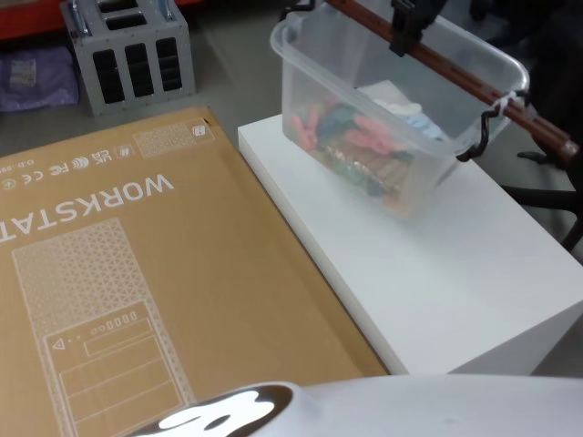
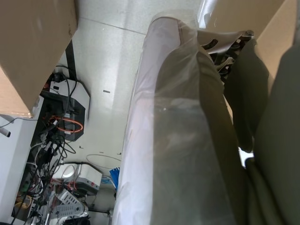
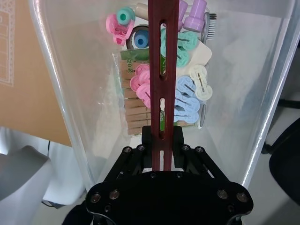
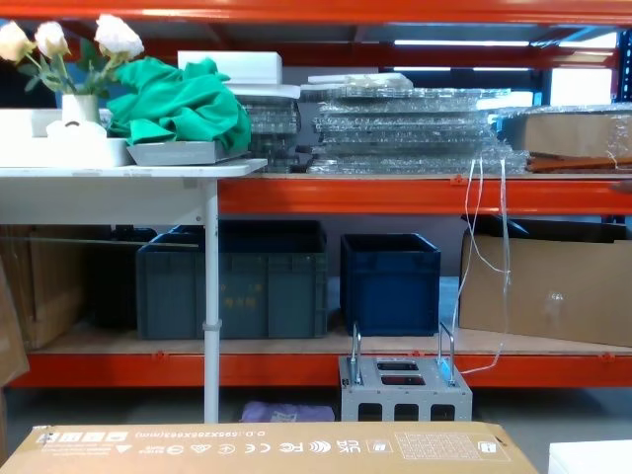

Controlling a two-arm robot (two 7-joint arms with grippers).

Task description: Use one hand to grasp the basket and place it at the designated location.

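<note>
Basket (image 1: 383,118): your right hand (image 3: 162,138) has its fingers (image 3: 146,138) clamped shut on the red-brown handle (image 3: 154,28), the tub sitting below them, at the white surface (image 1: 455,273).

Right gripper (image 3: 161,139) pinched closed, pointing downward.

basket (image 1: 301,91) | clear, tilted | handle (image 1: 455,68) clamped by right tool (image 3: 161,140)

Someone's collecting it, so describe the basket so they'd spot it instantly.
Right of the WORKSTATION cardboard box stands a white table. At its far end is the basket, held by the right pincer. It's the clear tub of pastel clothespins with a dark red handle.
</note>
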